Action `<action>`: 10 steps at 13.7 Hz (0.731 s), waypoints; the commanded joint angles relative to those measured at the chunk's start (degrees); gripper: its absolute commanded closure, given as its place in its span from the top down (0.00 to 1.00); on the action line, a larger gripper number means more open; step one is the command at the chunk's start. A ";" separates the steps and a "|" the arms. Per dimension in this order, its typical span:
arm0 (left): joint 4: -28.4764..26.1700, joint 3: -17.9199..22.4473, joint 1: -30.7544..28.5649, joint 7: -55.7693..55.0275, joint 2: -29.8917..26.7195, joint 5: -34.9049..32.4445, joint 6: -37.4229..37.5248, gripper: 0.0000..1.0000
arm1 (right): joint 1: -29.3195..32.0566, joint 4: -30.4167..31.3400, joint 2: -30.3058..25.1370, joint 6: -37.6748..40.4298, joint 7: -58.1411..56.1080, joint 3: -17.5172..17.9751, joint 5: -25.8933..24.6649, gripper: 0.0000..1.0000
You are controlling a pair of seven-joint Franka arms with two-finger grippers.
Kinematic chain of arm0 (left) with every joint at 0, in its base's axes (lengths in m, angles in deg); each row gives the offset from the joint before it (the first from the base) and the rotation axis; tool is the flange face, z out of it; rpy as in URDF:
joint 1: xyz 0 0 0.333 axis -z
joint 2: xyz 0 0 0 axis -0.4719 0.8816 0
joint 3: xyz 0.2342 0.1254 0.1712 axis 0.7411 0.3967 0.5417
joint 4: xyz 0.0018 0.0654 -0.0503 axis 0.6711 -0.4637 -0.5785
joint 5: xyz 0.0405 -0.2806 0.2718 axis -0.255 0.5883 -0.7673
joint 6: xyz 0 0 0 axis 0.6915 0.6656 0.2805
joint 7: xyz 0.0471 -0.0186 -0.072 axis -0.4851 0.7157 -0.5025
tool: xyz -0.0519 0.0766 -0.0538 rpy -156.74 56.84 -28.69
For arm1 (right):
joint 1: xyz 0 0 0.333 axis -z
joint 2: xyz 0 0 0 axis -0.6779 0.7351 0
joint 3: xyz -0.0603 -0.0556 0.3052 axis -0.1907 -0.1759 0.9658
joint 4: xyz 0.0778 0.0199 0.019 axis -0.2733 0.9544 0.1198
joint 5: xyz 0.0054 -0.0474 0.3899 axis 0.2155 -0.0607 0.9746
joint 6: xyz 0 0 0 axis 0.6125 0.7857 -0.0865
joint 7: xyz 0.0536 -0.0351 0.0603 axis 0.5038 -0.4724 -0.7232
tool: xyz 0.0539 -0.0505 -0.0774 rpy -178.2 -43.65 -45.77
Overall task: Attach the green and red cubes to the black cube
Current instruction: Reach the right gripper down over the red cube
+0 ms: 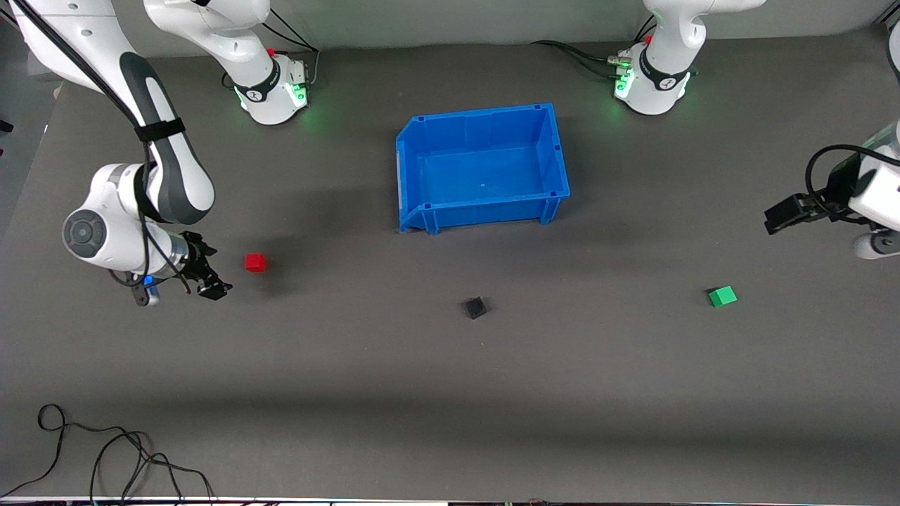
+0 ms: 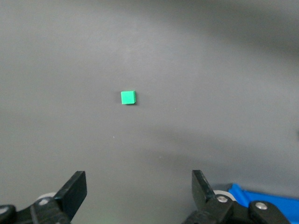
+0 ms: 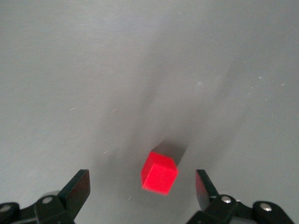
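The red cube (image 1: 255, 262) lies on the grey mat toward the right arm's end. My right gripper (image 1: 211, 281) is open and hangs low beside it; in the right wrist view the red cube (image 3: 159, 172) sits just ahead of the open fingers, nearer one of them. The black cube (image 1: 475, 307) lies mid-table, nearer the front camera than the blue bin. The green cube (image 1: 722, 296) lies toward the left arm's end. My left gripper (image 1: 787, 214) is open and up in the air near it; the left wrist view shows the green cube (image 2: 128, 97) well ahead of its fingers.
An empty blue bin (image 1: 422, 147) stands mid-table near the arm bases; a corner of it shows in the left wrist view (image 2: 261, 196). Loose black cables (image 1: 105, 457) lie at the table's front edge toward the right arm's end.
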 commanded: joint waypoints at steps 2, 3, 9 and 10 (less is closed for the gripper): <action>0.28 0.00 -1.03 -10.95 2.37 -0.77 1.64 1.00 | -0.63 4.15 1.44 -7.27 2.48 -0.56 2.89 1.00; 0.28 0.01 -2.26 -11.66 2.63 -0.07 2.16 1.00 | -0.72 4.15 2.59 -8.16 3.36 -0.56 6.83 1.00; -0.42 0.01 -5.60 -30.78 5.97 0.29 4.37 1.00 | -2.48 4.15 7.34 -11.86 3.89 -0.65 12.58 1.00; -1.21 0.09 -5.96 -35.09 6.06 0.29 3.50 1.00 | -2.56 4.15 7.70 -11.86 4.68 -0.65 12.58 1.00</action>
